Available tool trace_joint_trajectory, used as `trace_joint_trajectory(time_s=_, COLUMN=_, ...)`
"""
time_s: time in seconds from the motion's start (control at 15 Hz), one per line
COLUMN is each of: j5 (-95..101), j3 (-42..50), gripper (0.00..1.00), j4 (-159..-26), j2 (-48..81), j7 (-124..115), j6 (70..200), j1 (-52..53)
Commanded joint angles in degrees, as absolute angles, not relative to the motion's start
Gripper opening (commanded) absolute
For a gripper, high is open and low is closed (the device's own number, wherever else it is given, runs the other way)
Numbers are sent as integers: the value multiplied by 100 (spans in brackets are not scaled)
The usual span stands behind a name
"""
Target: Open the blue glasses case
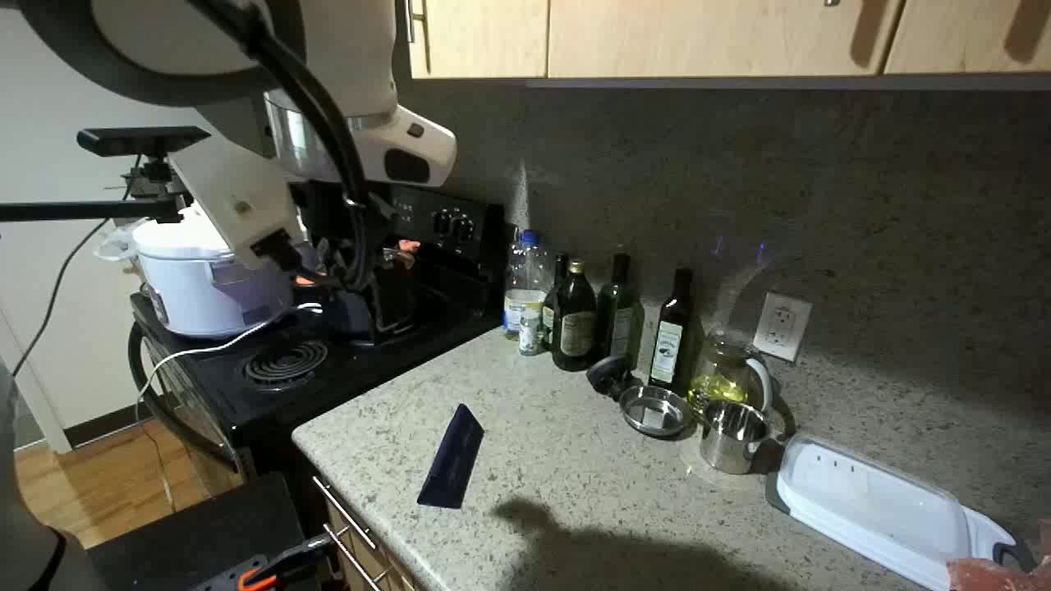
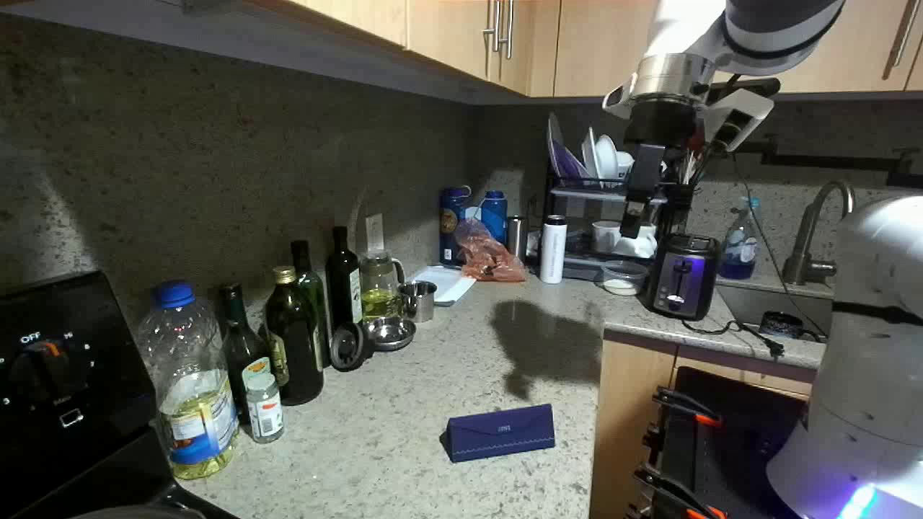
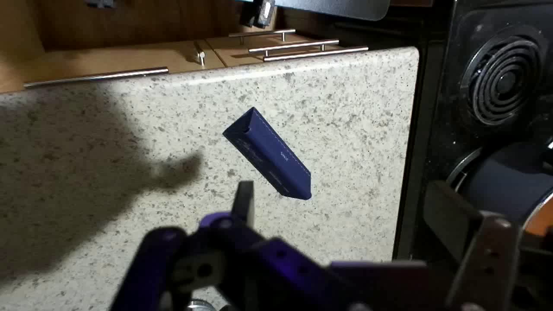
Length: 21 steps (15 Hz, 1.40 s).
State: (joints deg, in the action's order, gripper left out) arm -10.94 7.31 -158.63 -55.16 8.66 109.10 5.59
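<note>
"Speckled counter [image 1: 575,451], dim wall [image 1: 640,180] behind, black stove [image 1: 353,369] alongside. Where's the blue glasses case [image 2: 502,435]?"

"On the counter near its front edge, well apart from the bottles [image 1: 577,324]. It's closed, sitting on one long side with a ridge on top and triangular ends."

"And the gripper [image 3: 341,185]?"

"Up above the counter, jaws spread wide, nothing between them."

"How do you expect the case to handle?"

"Light, I'd guess, so a clumsy push would probably slide it instead of lifting the flap. The panels look stiff, likely hinged along soft folds, and a hard squeeze might crush the ridge. I can't see inside, so treat it as fragile."

"Where would you take hold, then?"

"At the flap's free edge. The slanting line by the lettering looks like it. Work one fingertip [image 3: 244,196] under there and peel upward, slowly."

"And if it skates away?"

"Steady it first, pinching lightly and low across the two sloping sides. They look smooth and narrow upward, so a high grip could slip off."
</note>
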Motion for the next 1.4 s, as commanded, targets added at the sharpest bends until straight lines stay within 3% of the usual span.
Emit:
trace_joint_trajectory(time_s=0.0, j5=-1157, j3=662, gripper=100, j4=-15848, j2=-5502, j7=927, j6=10883, j1=472)
trace_joint_trajectory(time_s=0.6, j5=-1174, j3=435, gripper=100, j4=-15360, j2=-4323, j7=1361, j6=11433, j1=989)
trace_joint_trajectory(time_s=1.33, j5=-1129, j3=482, gripper=100, j4=-14292, j2=-1979, j7=3634, j6=12239, j1=1551)
